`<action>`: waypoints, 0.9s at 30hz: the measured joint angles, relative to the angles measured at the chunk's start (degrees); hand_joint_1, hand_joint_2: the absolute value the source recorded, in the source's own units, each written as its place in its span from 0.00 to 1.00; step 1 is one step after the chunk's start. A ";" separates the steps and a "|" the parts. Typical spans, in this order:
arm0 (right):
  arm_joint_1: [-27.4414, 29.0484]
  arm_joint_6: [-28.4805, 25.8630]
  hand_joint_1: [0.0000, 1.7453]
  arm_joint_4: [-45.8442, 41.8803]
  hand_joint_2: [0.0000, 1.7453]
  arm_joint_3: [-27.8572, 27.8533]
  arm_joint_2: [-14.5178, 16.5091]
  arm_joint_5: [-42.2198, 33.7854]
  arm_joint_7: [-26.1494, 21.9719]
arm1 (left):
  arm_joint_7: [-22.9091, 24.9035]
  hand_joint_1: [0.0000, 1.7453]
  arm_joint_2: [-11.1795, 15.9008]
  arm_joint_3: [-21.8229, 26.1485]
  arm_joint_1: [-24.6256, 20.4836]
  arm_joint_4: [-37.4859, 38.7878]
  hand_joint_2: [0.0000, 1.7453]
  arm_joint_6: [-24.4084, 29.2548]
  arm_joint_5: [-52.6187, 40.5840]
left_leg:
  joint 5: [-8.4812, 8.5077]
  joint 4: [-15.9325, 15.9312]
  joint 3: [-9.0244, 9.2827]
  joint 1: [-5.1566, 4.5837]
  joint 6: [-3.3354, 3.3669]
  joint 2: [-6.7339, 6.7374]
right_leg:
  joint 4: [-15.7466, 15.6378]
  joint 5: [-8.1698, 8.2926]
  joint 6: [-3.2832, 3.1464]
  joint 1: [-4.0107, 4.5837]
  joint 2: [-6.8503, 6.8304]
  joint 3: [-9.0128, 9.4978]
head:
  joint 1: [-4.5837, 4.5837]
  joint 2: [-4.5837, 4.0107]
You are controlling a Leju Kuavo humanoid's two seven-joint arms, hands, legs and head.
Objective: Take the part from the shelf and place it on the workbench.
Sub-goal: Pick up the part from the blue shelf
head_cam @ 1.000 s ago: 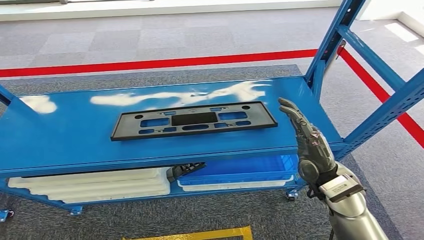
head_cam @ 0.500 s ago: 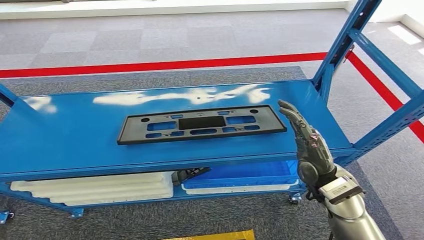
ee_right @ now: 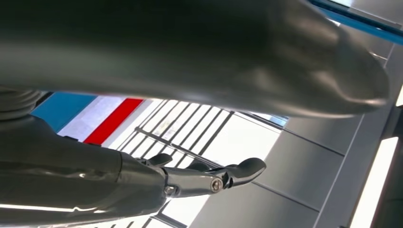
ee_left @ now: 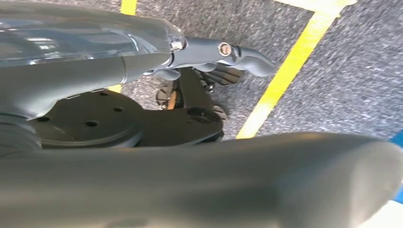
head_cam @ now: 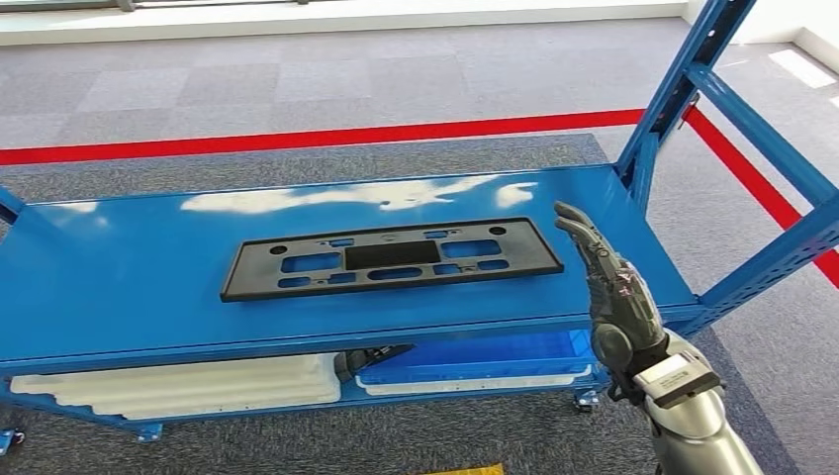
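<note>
Head view, right hand point(head_cam: 618, 292) open, empty, beside part point(head_cam: 391, 259)

A silver, rounded metal forearm is seen in the head view, ending at the wrist in a pale band with small dark printed markings and a black collar. A thin dark cable is seen running beside the wrist. The right hand point(head_cam: 620, 302) is built of dark grey and black segmented parts, with small red and white marks on its back. In the right wrist view a smooth grey thumb and darker fingers point(ee_right: 233, 175) are shown, with a round silver screw at one joint. The left hand point(ee_left: 216, 57) is made likewise, glossy grey, with a matching screw
</note>
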 joint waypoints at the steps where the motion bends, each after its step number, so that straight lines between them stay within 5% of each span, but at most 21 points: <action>1: -0.01 0.00 0.00 -0.11 0.00 -0.01 0.00 0.00 -0.01 | 0.00 0.00 0.01 0.00 -0.06 0.00 0.00 0.01 -0.02 | -0.57 0.78 -0.25 0.06 -0.27 0.01 | -0.08 -0.10 -0.33 -0.12 -0.08 0.16 | -0.01 0.00; 3: -0.02 0.00 0.00 -0.34 0.00 -0.01 0.02 0.01 -0.03 | 0.00 0.00 0.03 0.02 -0.14 0.00 0.00 -0.03 -0.08 | -3.11 5.81 -2.71 0.29 -0.92 0.03 | -0.18 -0.35 -0.88 -0.31 -0.30 0.52 | -0.02 0.00; 5: 0.07 0.02 0.00 -0.43 0.50 -0.01 0.04 0.02 -0.04 | 0.00 0.00 0.03 0.05 -0.05 0.00 0.00 -0.09 -0.18 | -5.80 13.48 -7.10 0.59 -1.38 0.03 | -0.18 -0.69 -1.15 -0.30 -0.40 0.75 | -0.02 0.00; 7: 0.21 0.02 0.00 -0.43 1.00 -0.01 0.04 0.03 -0.05 | 0.00 0.00 0.04 0.10 0.13 0.00 0.00 -0.11 -0.23 | -4.98 16.05 -9.36 0.68 -1.48 0.04 | -0.17 -1.11 -1.12 -0.29 -0.31 1.23 | -0.01 0.00; 11: 0.19 0.02 0.00 -0.52 1.00 -0.01 0.04 0.09 -0.06 | -0.01 0.00 0.05 0.39 0.16 0.00 0.00 -0.11 -0.23 | 3.09 3.90 -5.02 0.33 -0.42 0.06 | -0.22 -2.30 -0.50 -0.21 -0.15 2.85 | -0.03 0.01; 17: 0.02 -0.15 0.00 -0.93 1.00 -0.20 0.05 0.42 -0.20 | -0.17 0.00 0.03 0.87 0.14 0.00 0.00 -0.01 -0.37 | 2.92 0.27 -3.28 0.32 1.00 0.14 | 1.22 -4.00 1.10 -0.25 -0.09 2.57 | -0.03 0.00; 21: 0.35 -0.20 0.00 -0.98 1.00 -0.44 0.02 0.61 -0.25 | -0.25 0.00 -0.02 0.95 -0.02 0.00 0.00 0.04 -0.61 | 2.55 -0.03 -2.61 0.46 1.85 0.28 | 13.68 -8.82 1.86 -0.36 -0.05 -4.06 | -0.03 0.00; 22: 0.47 -0.20 0.00 -0.97 1.00 -0.45 0.02 0.66 -0.21 | -0.24 0.00 -0.04 0.96 0.02 0.00 0.00 0.04 -0.72 | 2.40 0.00 -2.42 0.50 1.92 0.27 | 14.54 -8.22 2.21 -0.50 -0.06 -4.87 | -0.03 0.00; 25: 0.51 -0.20 0.00 -0.91 0.25 -0.49 0.03 0.76 0.10 | -0.25 0.00 -0.04 1.02 0.09 0.00 0.00 0.04 -0.97 | 1.50 0.49 -1.74 0.75 1.41 0.11 | 6.32 -2.07 3.55 -1.26 -0.12 -2.02 | -0.02 0.00; 26: 0.49 -0.19 0.00 -0.86 0.25 -0.48 0.03 0.79 0.25 | -0.24 0.00 -0.01 1.06 0.07 0.00 0.00 0.04 -1.01 | 1.03 0.99 -1.75 0.64 1.06 0.03 | 3.26 -0.77 3.73 -1.48 -0.10 -0.87 | -0.01 0.00; 27: 0.52 -0.17 0.00 -0.80 0.50 -0.46 0.04 0.86 0.46 | -0.25 0.00 0.02 1.11 0.04 0.00 0.00 0.04 -1.03 | 0.68 1.38 -1.86 0.43 0.79 -0.03 | 1.51 -0.33 3.48 -1.61 -0.10 -0.26 | -0.02 0.00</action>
